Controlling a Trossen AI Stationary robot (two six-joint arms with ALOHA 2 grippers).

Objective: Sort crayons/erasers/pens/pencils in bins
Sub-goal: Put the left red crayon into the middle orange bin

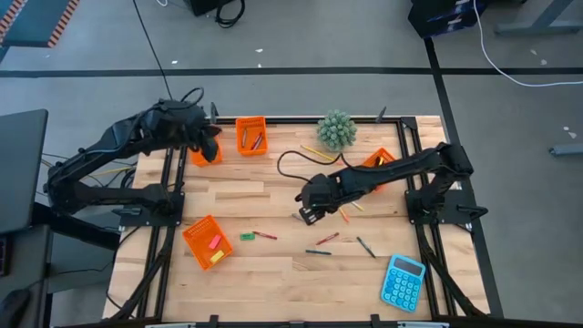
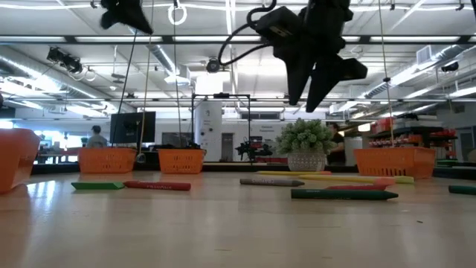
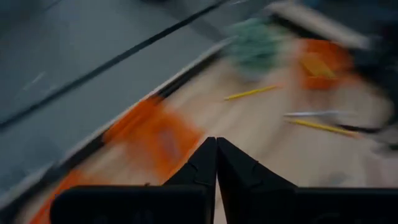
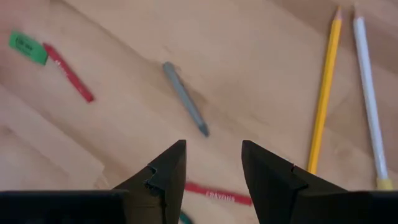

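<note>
High view: the wooden counter (image 1: pixel 273 196) carries four orange bins, two at the back left (image 1: pixel 250 135), one at the back right (image 1: pixel 380 160) and one at the front left (image 1: pixel 207 241). The left pincer (image 1: pixel 209 144) hangs closed and empty over the back-left bins. The right pincer (image 4: pixel 213 168), open and empty, hovers over a grey crayon (image 4: pixel 185 98) mid-counter, beside a yellow pencil (image 4: pixel 324 93) and a green eraser (image 4: pixel 28 48).

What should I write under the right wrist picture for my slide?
Open right gripper hovering over a grey crayon on the wooden table.
</note>
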